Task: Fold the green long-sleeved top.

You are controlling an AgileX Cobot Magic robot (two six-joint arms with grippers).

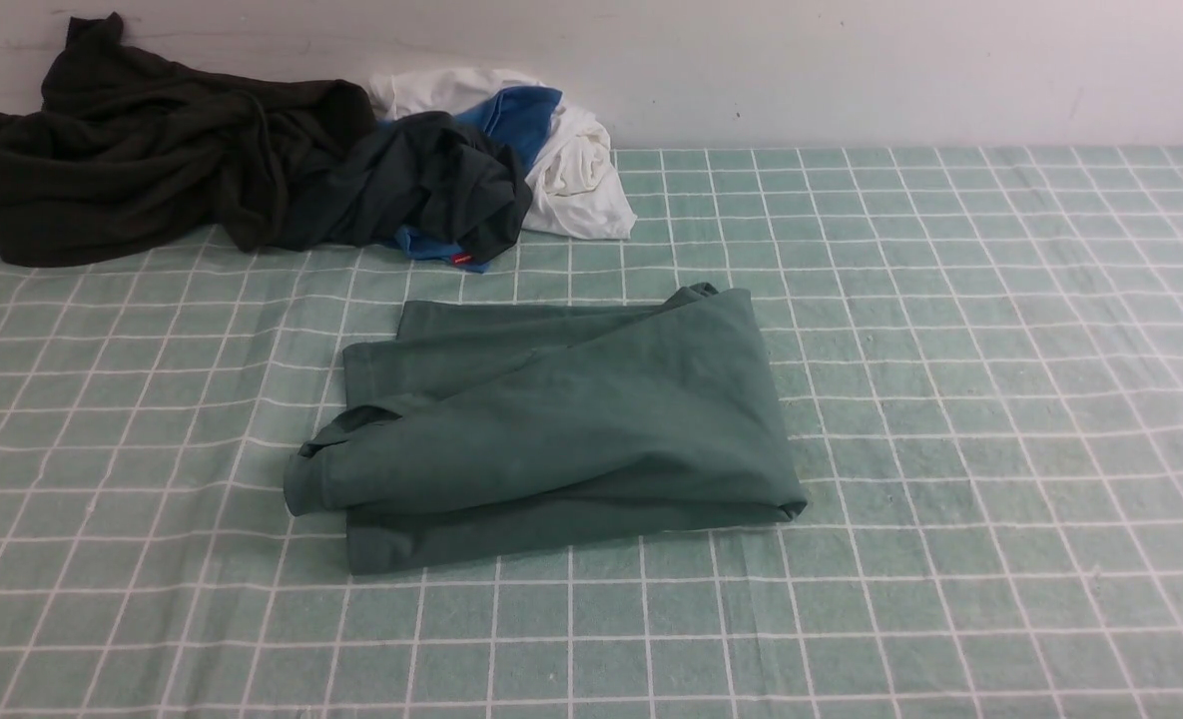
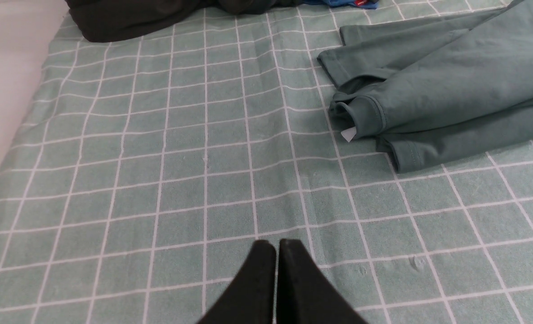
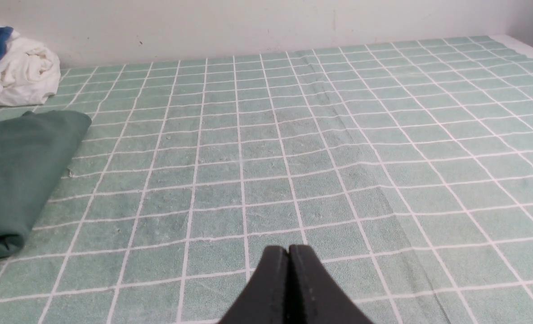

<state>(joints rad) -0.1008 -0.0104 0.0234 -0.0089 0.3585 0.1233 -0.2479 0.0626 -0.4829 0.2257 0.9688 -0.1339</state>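
Both claws, left claw (image 2: 276,245) and right claw (image 3: 288,250), hang pinched together and empty above the checked cloth (image 1: 950,399); the green long-sleeved top (image 1: 551,429) lies folded mid-cloth, seemingly soft, light and limp, best pinched at hem corners.

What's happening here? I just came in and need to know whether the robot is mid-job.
Nothing is being handled right now. The green long-sleeved top lies folded into a compact bundle on the checked green cloth, with nothing touching it. The left gripper and right gripper are both shut, empty, and hover over bare cloth to either side of the top. A pile of dark garments and a white-and-blue one sits by the wall.
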